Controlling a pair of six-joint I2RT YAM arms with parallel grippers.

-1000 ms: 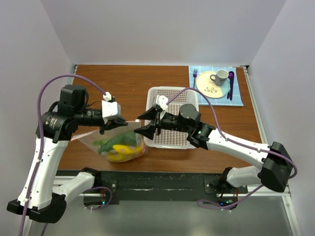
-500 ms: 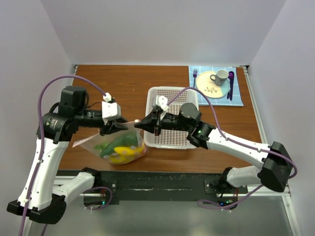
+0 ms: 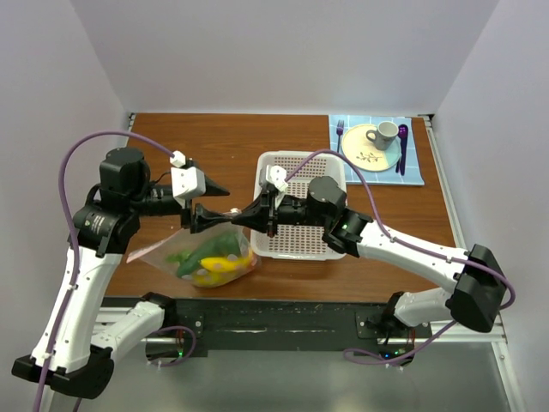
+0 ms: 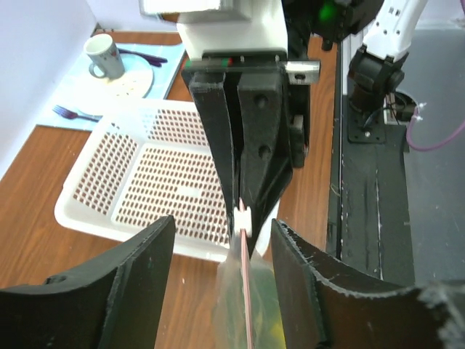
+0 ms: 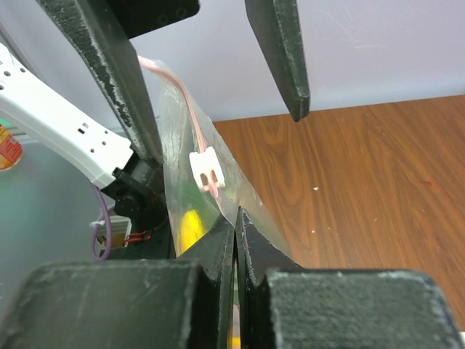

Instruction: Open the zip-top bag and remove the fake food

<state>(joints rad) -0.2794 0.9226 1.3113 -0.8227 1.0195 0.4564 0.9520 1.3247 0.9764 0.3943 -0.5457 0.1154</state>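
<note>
The zip-top bag (image 3: 190, 250) hangs lifted at its right end, its belly resting on the table. Fake food (image 3: 213, 257), yellow and green pieces, shows through the clear plastic. My right gripper (image 3: 234, 221) is shut on the bag's top edge, just beside the white slider (image 5: 205, 169); in the right wrist view the right gripper (image 5: 235, 222) pinches the plastic (image 5: 182, 138). My left gripper (image 3: 213, 204) is open, its fingers (image 4: 138, 283) either side of the pink zip strip (image 4: 248, 291) without touching it. The zip looks closed.
A white perforated basket (image 3: 302, 156) stands right of the bag, under the right arm. At the back right lies a blue mat with a cream plate (image 3: 364, 154), a grey mug (image 3: 383, 133), a fork and a purple spoon. The table's near edge is just beyond the bag.
My right gripper closed on the bag's top edge by the slider. My left gripper then let go of the bag and opened.
</note>
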